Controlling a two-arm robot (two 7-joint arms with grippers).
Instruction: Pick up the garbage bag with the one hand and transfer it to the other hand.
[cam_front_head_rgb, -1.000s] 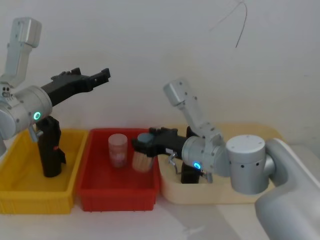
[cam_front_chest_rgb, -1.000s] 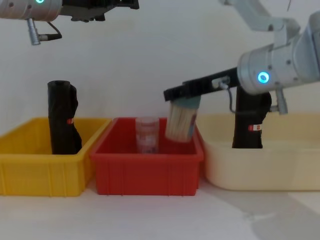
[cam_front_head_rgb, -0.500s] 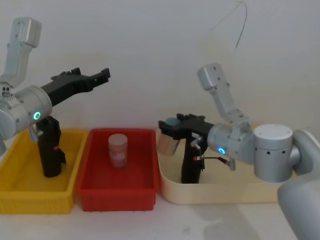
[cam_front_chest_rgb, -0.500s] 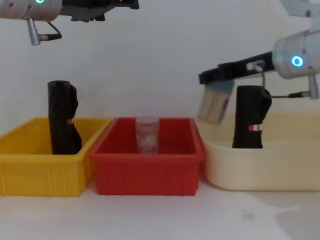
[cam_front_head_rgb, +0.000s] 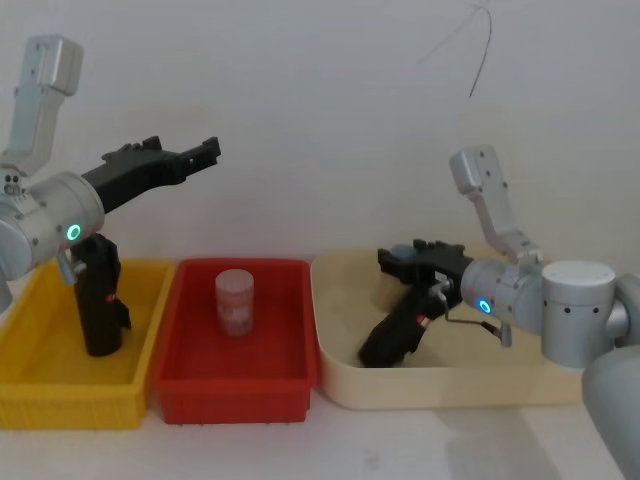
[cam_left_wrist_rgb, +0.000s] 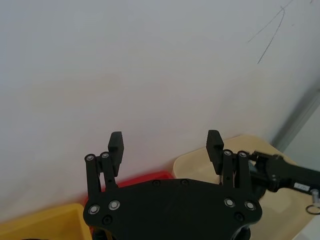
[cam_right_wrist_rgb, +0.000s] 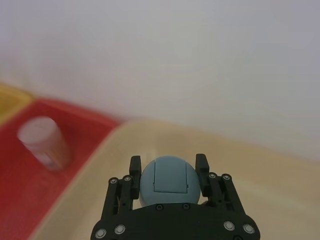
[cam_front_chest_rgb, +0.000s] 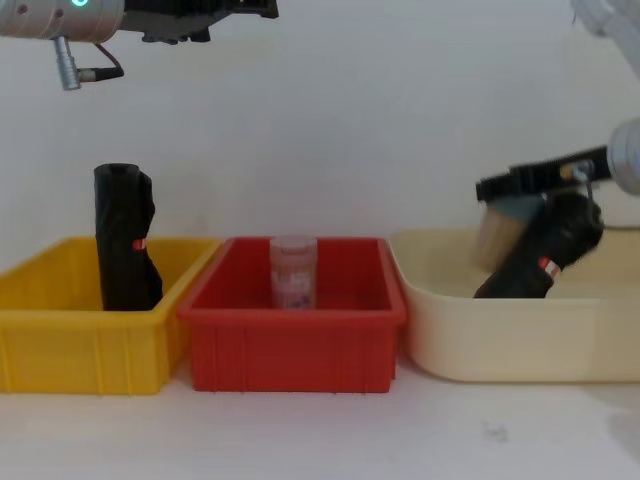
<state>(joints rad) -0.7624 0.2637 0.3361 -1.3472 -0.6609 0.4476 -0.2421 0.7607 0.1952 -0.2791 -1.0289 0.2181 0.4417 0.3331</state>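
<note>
The garbage bag (cam_front_head_rgb: 395, 330), a black roll with a small red-and-white label, leans tilted inside the cream tub (cam_front_head_rgb: 430, 392); the chest view shows it too (cam_front_chest_rgb: 545, 258). My right gripper (cam_front_head_rgb: 388, 258), on the blue-ringed wrist, hovers just above the roll's upper end. It is shut on a blue-lidded jar (cam_right_wrist_rgb: 169, 180), which hangs beside the bag (cam_front_chest_rgb: 497, 232). My left gripper (cam_front_head_rgb: 203, 152), on the green-ringed wrist, is raised high over the yellow bin. Its fingers (cam_left_wrist_rgb: 116, 143) stand open with nothing between them.
A second black roll (cam_front_head_rgb: 98, 295) with an orange-red mark stands upright in the yellow bin (cam_front_head_rgb: 60, 398). A clear jar (cam_front_head_rgb: 235, 300) stands in the red bin (cam_front_head_rgb: 230, 398) in the middle. A white wall runs close behind all three bins.
My right gripper carried the blue-lidded jar from over the red bin rightward to over the cream tub. The garbage bag went from upright to leaning. The left arm stayed still.
</note>
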